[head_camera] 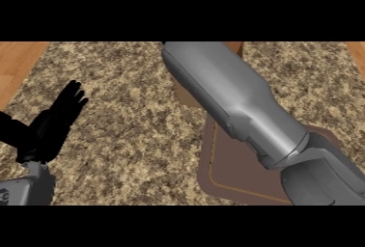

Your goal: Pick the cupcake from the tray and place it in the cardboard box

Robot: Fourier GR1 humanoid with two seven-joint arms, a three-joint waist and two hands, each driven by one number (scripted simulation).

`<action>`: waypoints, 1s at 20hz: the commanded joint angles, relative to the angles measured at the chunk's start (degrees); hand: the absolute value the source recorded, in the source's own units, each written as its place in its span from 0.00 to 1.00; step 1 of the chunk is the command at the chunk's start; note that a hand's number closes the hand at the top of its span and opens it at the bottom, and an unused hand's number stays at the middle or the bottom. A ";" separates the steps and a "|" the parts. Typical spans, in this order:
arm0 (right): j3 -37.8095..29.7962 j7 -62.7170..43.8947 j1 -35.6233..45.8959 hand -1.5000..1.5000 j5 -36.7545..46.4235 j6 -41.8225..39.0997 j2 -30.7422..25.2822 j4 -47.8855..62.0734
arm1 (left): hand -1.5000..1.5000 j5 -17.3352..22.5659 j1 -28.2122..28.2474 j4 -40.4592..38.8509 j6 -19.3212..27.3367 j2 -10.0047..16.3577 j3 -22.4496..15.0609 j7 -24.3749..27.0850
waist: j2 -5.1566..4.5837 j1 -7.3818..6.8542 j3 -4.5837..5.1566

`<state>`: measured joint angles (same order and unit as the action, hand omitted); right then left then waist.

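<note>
risk seemed a missed drop: right forearm hid the cardboard box and its own fingers, while left hand rested, fingers straight.

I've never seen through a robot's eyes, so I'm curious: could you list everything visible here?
counter: one, speckled beige and brown, fills most of the view
wooden surface: orange-brown strips at the upper left and upper right corners
tray: one, dark brown with a thin lighter line inside its rim, lower middle, partly under the right forearm
cardboard box: one, tan, top middle, mostly hidden behind the right forearm
cupcake: none visible
left hand: one, black, fingers straight and pointing up, resting at the left edge
left forearm: one, grey, lower left corner
right forearm: one, grey, running from the lower right to the top middle
right hand: out of view
</note>
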<state>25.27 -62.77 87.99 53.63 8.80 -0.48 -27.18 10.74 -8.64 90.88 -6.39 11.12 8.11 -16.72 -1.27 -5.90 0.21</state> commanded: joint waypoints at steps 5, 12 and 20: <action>-1.38 0.61 -4.85 1.00 -1.15 13.19 0.46 7.13 | 0.50 0.08 2.59 1.10 -0.40 -0.55 -0.09 1.01 | -0.42 0.26 -0.08; -5.12 -0.69 -9.22 1.00 -8.80 13.83 0.46 8.72 | 0.50 -1.12 1.80 1.76 1.03 -1.00 -0.44 0.88 | 0.02 0.66 -0.14; -3.20 9.73 -16.55 0.00 -14.63 21.42 0.47 6.28 | 0.50 0.82 0.64 0.02 -1.72 1.09 1.11 0.92 | -0.11 0.25 -0.17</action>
<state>20.96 -54.58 73.70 41.21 24.72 -0.19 -19.59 11.05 -8.06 91.22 -6.90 11.61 9.13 -15.91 -1.40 -5.40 0.05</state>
